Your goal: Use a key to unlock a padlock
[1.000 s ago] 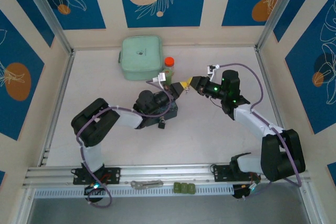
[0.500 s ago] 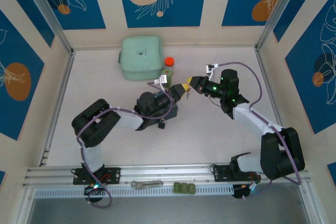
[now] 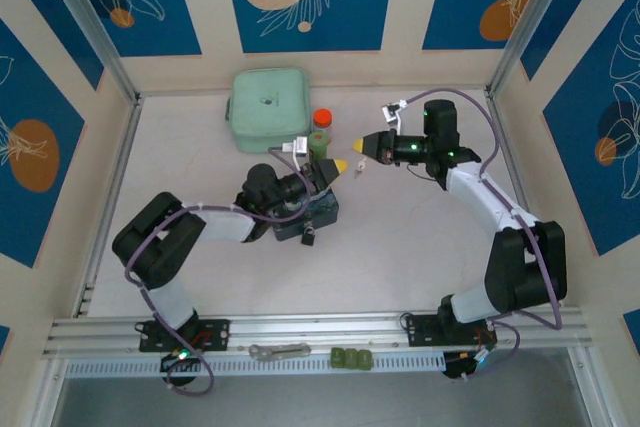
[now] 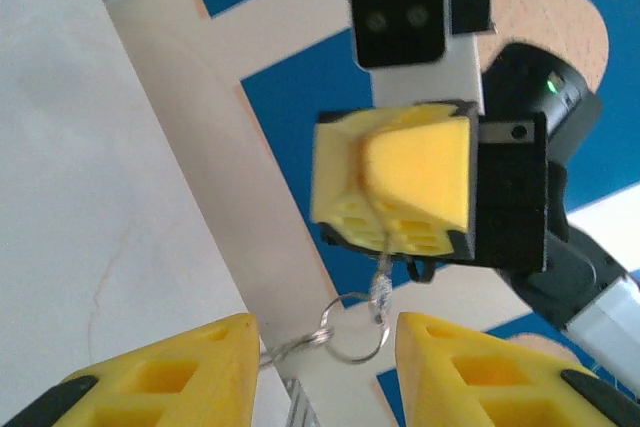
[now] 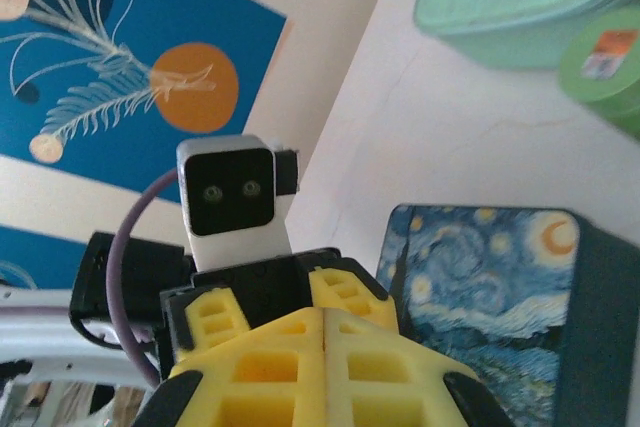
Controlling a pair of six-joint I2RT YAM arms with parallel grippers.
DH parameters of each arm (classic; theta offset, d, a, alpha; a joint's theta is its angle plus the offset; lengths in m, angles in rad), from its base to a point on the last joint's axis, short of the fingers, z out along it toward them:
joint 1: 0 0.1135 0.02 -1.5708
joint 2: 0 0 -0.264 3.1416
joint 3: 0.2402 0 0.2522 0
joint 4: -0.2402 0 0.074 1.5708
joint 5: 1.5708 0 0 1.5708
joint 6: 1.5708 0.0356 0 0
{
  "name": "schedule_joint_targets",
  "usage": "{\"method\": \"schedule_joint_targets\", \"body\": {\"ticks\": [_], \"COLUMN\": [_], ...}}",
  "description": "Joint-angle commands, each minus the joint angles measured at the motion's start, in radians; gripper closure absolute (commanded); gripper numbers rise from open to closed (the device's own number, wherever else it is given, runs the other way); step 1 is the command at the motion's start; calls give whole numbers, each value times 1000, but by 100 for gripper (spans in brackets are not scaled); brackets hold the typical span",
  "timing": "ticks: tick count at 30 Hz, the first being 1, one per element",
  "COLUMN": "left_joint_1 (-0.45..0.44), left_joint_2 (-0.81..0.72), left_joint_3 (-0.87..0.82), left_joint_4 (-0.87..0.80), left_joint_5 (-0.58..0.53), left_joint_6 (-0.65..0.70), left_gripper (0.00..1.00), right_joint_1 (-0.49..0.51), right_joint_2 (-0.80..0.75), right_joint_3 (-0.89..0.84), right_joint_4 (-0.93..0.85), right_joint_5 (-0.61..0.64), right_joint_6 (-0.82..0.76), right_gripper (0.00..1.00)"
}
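Key (image 4: 380,282): pinched in right claw (image 4: 390,192), fingers shut tight on it, ring (image 4: 352,339) dangling below. Held in the air between the two claws, above table (image 3: 400,237).

Padlock (image 3: 310,238): seems to be the small dark item on the table at near edge of box (image 3: 300,219). Too small to tell shackle state.

Left claw (image 4: 320,352): fingers apart, empty, ring hanging near its tips.

Progress, judged: key secured, early stage. Left to do: steady padlock, insert key, turn, free shackle.
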Motion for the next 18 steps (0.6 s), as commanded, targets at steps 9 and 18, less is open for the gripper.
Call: {"method": "schedule_joint_targets", "body": {"ticks": [9,18], "left_joint_1": [-9,-23], "left_joint_2": [-21,13], "left_joint_3": [67,87], "left_joint_4": [-82,-37], "left_joint_5": [184,200], "left_joint_6": [105,66], "left_gripper": [68,74], "right_joint_1": [47,54], "right_joint_2": [46,65], "right_joint_3": [67,73], "right_joint_4": [-165,-163], "right_joint_5": [-93,-68], "right_joint_6": [-100,-92], "right_gripper": [100,100]}}
